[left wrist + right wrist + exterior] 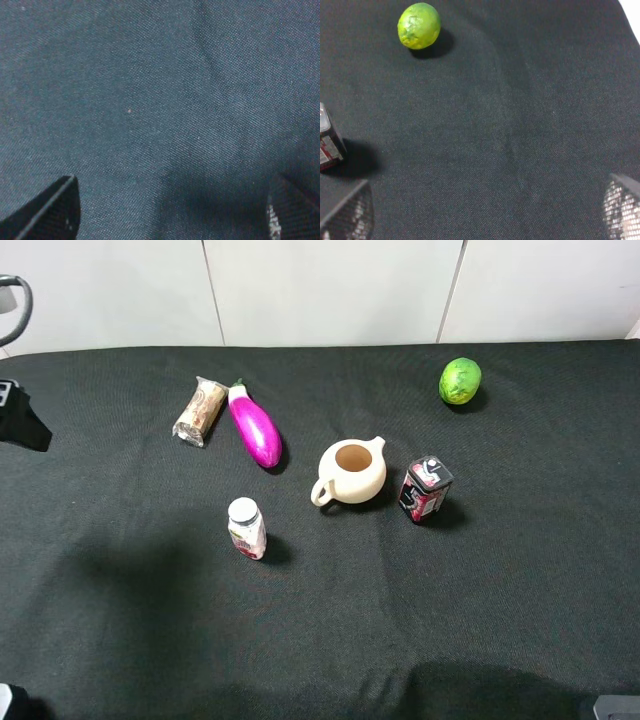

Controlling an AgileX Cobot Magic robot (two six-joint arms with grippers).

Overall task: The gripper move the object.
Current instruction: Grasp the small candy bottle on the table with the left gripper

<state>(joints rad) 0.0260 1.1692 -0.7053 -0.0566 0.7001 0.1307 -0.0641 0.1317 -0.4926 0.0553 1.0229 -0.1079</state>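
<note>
Left end effector (170, 215) and right end effector (485, 212), both spread, hang well apart from the bottle (246, 528).

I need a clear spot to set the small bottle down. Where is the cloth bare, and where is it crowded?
Bare: the wide front strip of cloth nearer than the bottle, and the right side past the lime and carton. Crowded: wrapped snack, eggplant, teapot and carton mid-table.
</note>
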